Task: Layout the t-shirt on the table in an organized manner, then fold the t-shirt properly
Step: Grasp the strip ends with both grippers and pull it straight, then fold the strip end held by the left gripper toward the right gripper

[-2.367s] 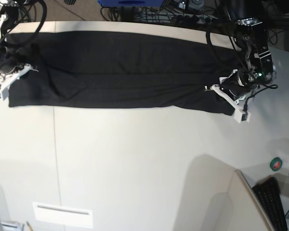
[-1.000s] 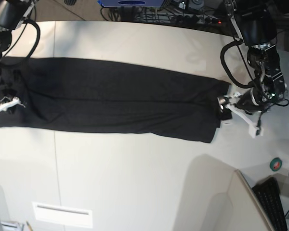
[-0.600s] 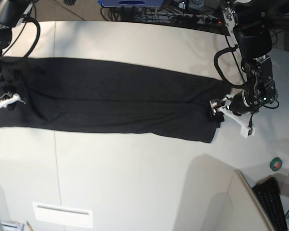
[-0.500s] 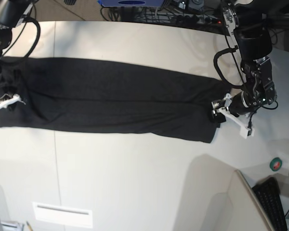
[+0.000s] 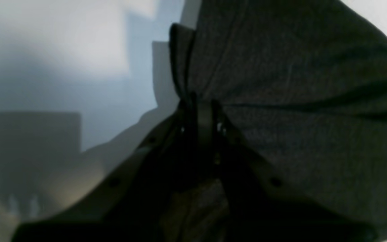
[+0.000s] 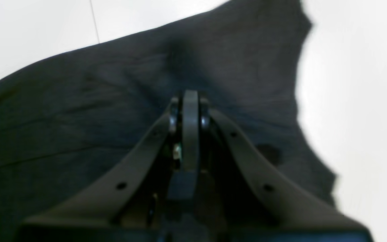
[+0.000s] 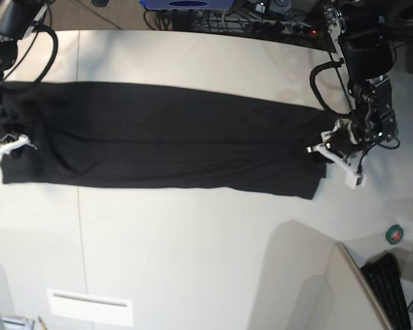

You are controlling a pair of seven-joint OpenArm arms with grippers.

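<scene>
A plain black t-shirt of soft, matte cloth [image 7: 165, 141] lies stretched into a long horizontal band across the upper half of the off-white, smooth desk [image 7: 193, 261], its surface creased by shallow lengthwise wrinkles and its lower edge running nearly straight; no print shows on the side facing up. A thin seam line crosses the desk from front to back near the shirt's end on the base view's left. At the band's end on that view's right, the left gripper [image 5: 198, 101], dark and wedge-shaped with white plastic fittings, has its jaws pinched together on a bunched fold of the fabric, the cloth gathering into a small ridge just above the tips. At the opposite end, the right gripper [image 6: 190, 97] has its jaws pressed tight together on the cloth, with the shirt spreading out behind it in a broad, faintly creased sheet and a ragged-looking hem toward the bare desk.

Compared with half a second earlier, the left gripper has gone from spread wide beside the shirt's edge to clamped on it, and that end of the shirt now reaches farther out, its lower corner squarer and less tapered. The right gripper's hold is unchanged.

A small white rectangular plate [image 7: 89, 306] sits near the desk's front edge, well apart from the shirt. A black keyboard [image 7: 389, 289] and a round green-and-red object [image 7: 394, 234] lie off the desk's curved edge on the base view's right.
</scene>
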